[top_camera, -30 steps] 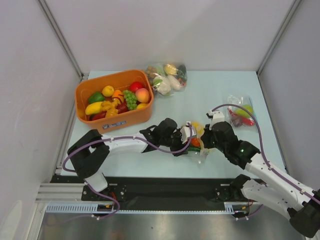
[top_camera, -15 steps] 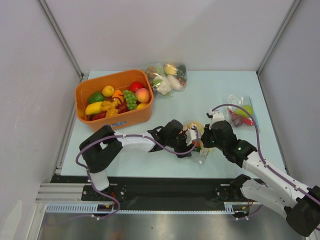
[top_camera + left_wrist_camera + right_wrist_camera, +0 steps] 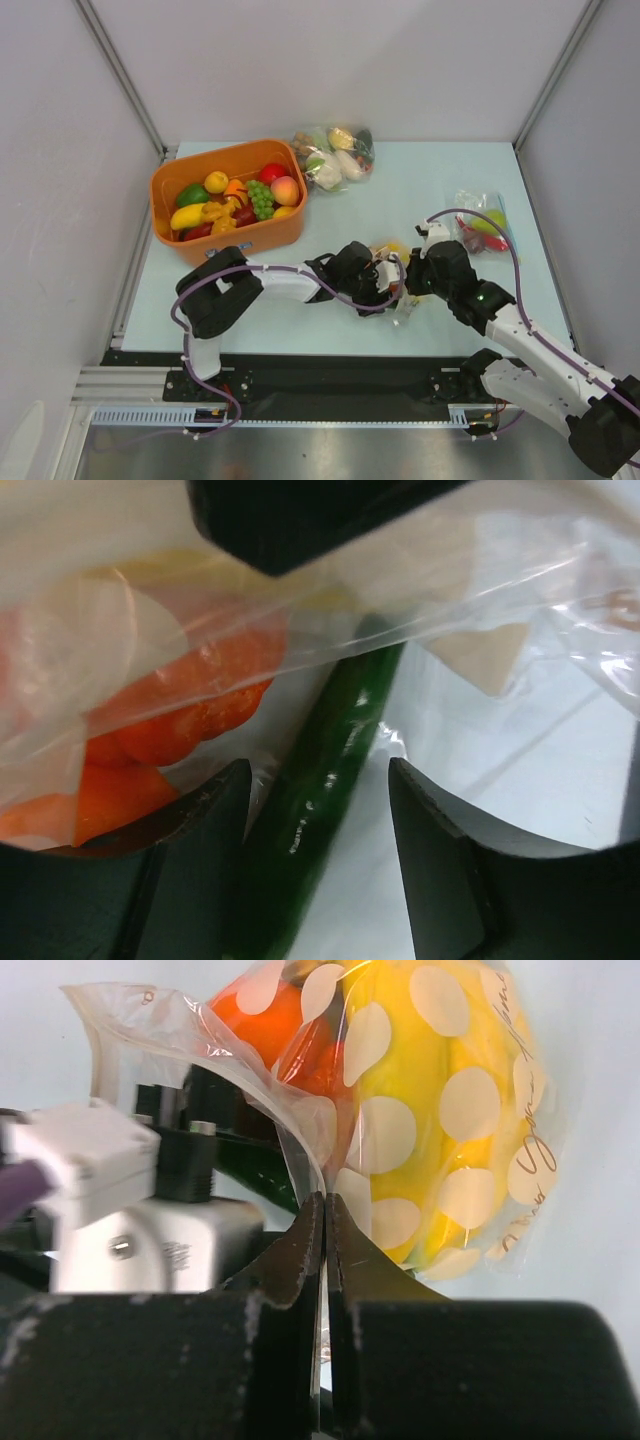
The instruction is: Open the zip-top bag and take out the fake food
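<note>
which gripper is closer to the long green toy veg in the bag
Left. The left gripper has open fingers either side of the long glossy green plastic vegetable; the right gripper is shut on the clear spotted plastic bag, at its film edge.

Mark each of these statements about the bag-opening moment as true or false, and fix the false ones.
1. The right gripper is shut on the clear film of the dotted bag. True.
2. The left gripper is clamped shut on an orange piece. False: its fingers stand apart, with a long green piece between them.
3. The orange bin is empty. False: it is full of toy fruit.
4. Two more filled bags lie on the table: a bag at the far edge and a bag on the right. True.
</note>
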Controlling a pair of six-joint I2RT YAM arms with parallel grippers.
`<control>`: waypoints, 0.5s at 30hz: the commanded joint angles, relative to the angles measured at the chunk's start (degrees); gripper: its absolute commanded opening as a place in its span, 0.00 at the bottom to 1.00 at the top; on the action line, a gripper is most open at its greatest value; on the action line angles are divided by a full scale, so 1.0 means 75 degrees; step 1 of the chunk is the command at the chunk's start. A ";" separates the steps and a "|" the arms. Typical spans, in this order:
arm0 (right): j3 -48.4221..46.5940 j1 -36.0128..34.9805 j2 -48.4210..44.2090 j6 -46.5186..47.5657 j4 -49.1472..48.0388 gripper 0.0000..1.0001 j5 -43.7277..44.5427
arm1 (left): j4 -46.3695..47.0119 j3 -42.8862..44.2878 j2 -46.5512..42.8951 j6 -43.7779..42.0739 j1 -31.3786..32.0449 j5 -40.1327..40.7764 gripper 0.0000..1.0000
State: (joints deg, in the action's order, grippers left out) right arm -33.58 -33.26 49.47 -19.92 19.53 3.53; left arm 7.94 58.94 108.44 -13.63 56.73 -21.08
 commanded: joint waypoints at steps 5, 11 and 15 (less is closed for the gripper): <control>0.0060 0.0145 -0.0198 -0.0004 -0.0248 0.00 -0.0213 | -0.0087 -0.0076 0.0084 -0.0292 0.0030 0.0163 0.46; 0.0107 0.0250 -0.0245 0.0008 -0.0202 0.00 -0.0271 | -0.0169 -0.0276 -0.0430 -0.0211 0.0030 -0.0130 0.13; 0.0107 0.0321 -0.0338 0.0043 -0.0096 0.00 -0.0213 | -0.0052 -0.0452 -0.0818 0.0128 0.0030 -0.0306 0.01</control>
State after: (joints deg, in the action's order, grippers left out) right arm -32.80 -31.55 48.40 -19.92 19.00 1.56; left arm 7.84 56.58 106.96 -14.74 56.84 -20.97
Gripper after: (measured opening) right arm 0.010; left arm 0.383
